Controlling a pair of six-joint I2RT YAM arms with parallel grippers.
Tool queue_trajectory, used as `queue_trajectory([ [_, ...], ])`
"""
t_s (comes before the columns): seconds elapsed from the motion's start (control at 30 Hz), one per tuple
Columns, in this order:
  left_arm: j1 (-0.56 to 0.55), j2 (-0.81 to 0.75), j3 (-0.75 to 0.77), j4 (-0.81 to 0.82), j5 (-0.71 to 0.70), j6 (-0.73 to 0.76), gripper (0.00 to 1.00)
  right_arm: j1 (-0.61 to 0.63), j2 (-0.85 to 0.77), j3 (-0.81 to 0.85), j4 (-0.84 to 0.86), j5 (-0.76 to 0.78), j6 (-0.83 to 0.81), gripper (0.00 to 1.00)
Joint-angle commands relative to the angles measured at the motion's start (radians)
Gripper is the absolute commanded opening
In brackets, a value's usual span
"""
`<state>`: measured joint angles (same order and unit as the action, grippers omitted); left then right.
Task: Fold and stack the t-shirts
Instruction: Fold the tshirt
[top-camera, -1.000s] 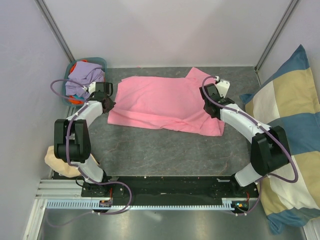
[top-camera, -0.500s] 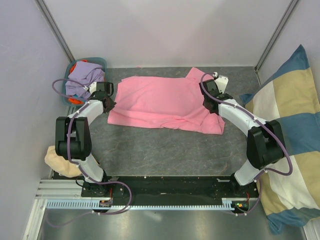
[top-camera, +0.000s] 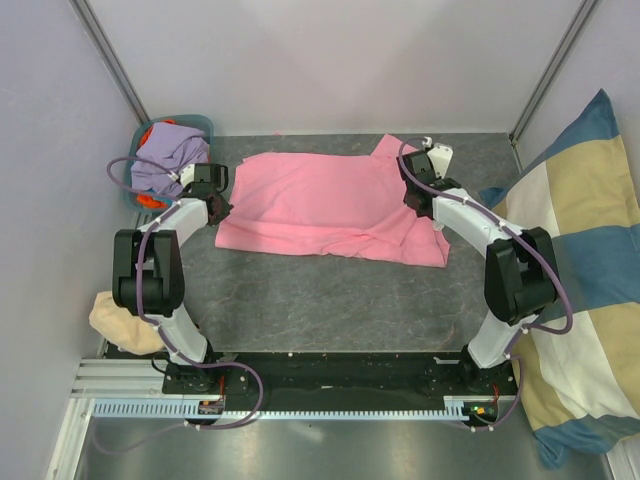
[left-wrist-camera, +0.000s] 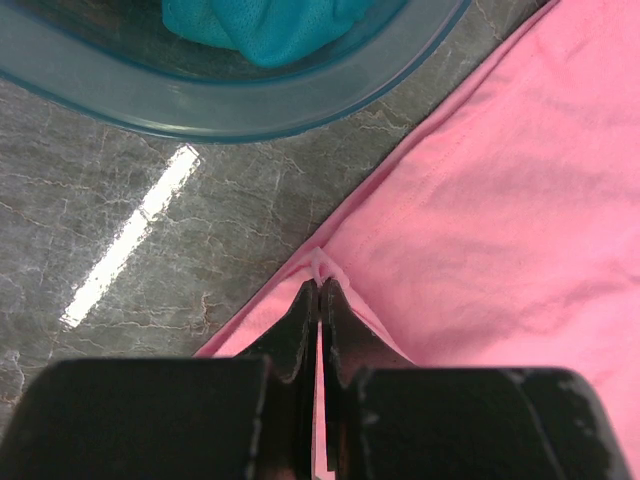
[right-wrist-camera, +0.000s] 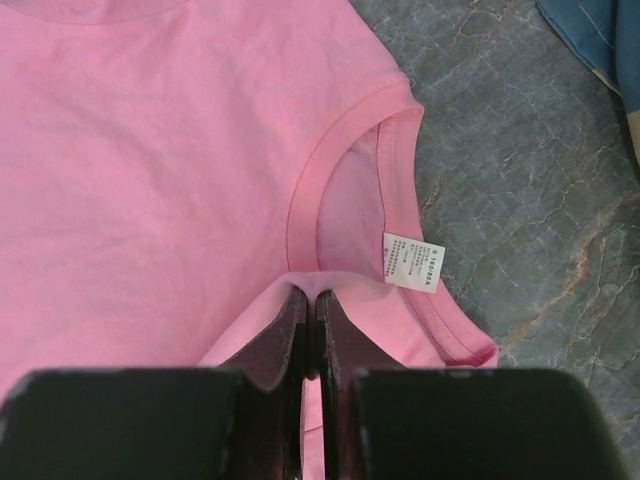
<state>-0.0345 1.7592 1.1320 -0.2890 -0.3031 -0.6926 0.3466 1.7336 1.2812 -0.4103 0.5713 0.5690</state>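
A bright pink t-shirt (top-camera: 320, 205) lies spread on the grey table, partly folded along its near edge. My left gripper (top-camera: 218, 208) is at its left edge. In the left wrist view that gripper (left-wrist-camera: 319, 286) is shut on a pinch of the pink hem (left-wrist-camera: 480, 200). My right gripper (top-camera: 409, 192) is at the shirt's right end. In the right wrist view it (right-wrist-camera: 310, 296) is shut on pink fabric just below the collar (right-wrist-camera: 335, 150), beside the white neck label (right-wrist-camera: 411, 261). A lavender t-shirt (top-camera: 170, 150) and an orange one (top-camera: 150, 131) are piled in the basket, and a teal one (left-wrist-camera: 270, 25) shows inside it.
The teal plastic basket (top-camera: 133, 187) stands at the back left corner, its rim (left-wrist-camera: 230, 105) close to my left gripper. A large blue-and-cream checked cushion (top-camera: 580, 260) fills the right side. A cream cloth (top-camera: 120, 320) lies at the near left. Walls close in the back and sides.
My right gripper has moved toward the back with the pink shirt's neck end still in it, and its elbow has swung inward. The left arm has stayed in place.
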Motion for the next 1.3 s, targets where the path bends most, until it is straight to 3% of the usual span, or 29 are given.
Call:
queue_trajectory([
  [0.0,0.005,0.014,0.038,0.031,-0.004,0.031,0.02,-0.011,0.024,0.066,0.027,-0.004,-0.024,0.00],
  [0.17,0.005,0.025,0.045,0.031,-0.010,0.028,0.03,-0.017,0.058,0.093,0.027,-0.011,-0.027,0.00],
  [0.3,0.005,0.025,0.048,0.030,-0.010,0.018,0.22,-0.027,0.096,0.130,0.030,-0.024,-0.044,0.05],
  [0.33,0.005,0.022,0.048,0.030,-0.011,0.015,0.51,-0.032,0.112,0.154,0.033,-0.022,-0.050,0.22],
  [0.4,0.005,0.005,0.051,0.024,-0.014,0.015,0.77,-0.038,0.121,0.174,0.037,-0.011,-0.066,0.36],
  [0.43,0.005,-0.003,0.051,0.019,-0.019,0.019,1.00,-0.049,0.116,0.185,0.050,-0.004,-0.070,0.46],
  [0.6,0.005,-0.137,0.011,0.002,-0.031,0.025,1.00,-0.081,0.049,0.170,0.071,0.004,-0.107,0.61],
  [0.83,-0.036,-0.364,-0.153,0.014,0.042,-0.004,1.00,-0.070,-0.092,-0.034,0.068,-0.175,-0.041,0.62],
  [0.97,-0.067,-0.451,-0.257,0.017,0.071,-0.008,1.00,-0.038,-0.172,-0.149,0.071,-0.215,0.011,0.60],
  [1.17,-0.070,-0.541,-0.357,0.034,0.102,-0.004,1.00,0.003,-0.166,-0.249,0.097,-0.272,0.058,0.56],
  [1.27,-0.070,-0.556,-0.373,0.034,0.105,0.007,1.00,0.011,-0.137,-0.264,0.128,-0.309,0.078,0.48],
])
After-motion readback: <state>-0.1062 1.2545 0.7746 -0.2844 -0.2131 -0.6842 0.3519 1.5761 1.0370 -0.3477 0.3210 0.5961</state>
